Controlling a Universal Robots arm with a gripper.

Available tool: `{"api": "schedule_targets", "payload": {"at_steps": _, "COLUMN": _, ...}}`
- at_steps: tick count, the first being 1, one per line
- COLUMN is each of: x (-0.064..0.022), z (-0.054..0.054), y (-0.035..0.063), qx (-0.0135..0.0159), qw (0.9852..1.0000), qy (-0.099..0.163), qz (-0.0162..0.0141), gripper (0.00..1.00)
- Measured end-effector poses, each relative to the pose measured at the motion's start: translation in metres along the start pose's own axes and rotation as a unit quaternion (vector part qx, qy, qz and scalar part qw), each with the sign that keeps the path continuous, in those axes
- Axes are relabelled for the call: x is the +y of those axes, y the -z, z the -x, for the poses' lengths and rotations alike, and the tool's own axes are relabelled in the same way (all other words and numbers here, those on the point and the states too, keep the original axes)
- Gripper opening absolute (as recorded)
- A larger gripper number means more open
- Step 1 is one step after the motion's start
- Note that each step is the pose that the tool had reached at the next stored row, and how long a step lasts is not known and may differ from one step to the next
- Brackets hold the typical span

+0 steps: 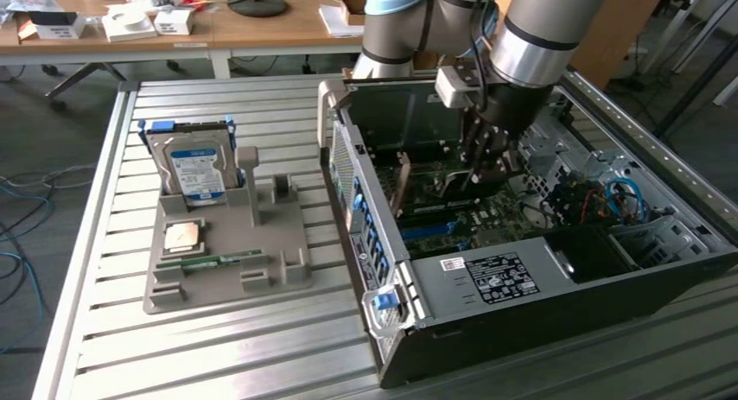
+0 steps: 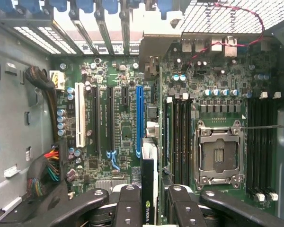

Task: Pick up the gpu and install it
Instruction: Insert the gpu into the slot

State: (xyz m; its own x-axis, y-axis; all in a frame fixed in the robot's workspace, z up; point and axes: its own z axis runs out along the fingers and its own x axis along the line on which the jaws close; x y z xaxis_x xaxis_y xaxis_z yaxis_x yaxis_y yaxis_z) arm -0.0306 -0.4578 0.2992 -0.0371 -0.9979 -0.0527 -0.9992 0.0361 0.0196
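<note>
Tally: one robot arm (image 1: 531,37), one gripper (image 1: 485,171).

Held in the gripper: one gpu (image 2: 149,189) (seen edge-on).

Around and under the gripper: one computer case (image 1: 496,283), one motherboard (image 2: 128,127).

On the board, to one side of the gripper: one blue slot (image 2: 139,118), one white slot (image 2: 79,113), two long black slots (image 2: 93,118), one short black slot (image 2: 124,94).

To the gripper's other side: one processor socket (image 2: 218,153).

Well apart from the gripper, outside the case: one grey holder (image 1: 248,283) bearing one hard drive (image 1: 196,168), one processor chip (image 1: 185,237), one memory stick (image 1: 213,263).
</note>
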Motion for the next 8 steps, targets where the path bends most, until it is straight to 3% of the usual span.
{"api": "schedule_targets", "payload": {"at_steps": 8, "x": 0.0021, "z": -0.0002, "y": -0.0021, "qx": 0.0, "qw": 1.0, "qy": 0.0, "qz": -0.0003, "gripper": 0.26}}
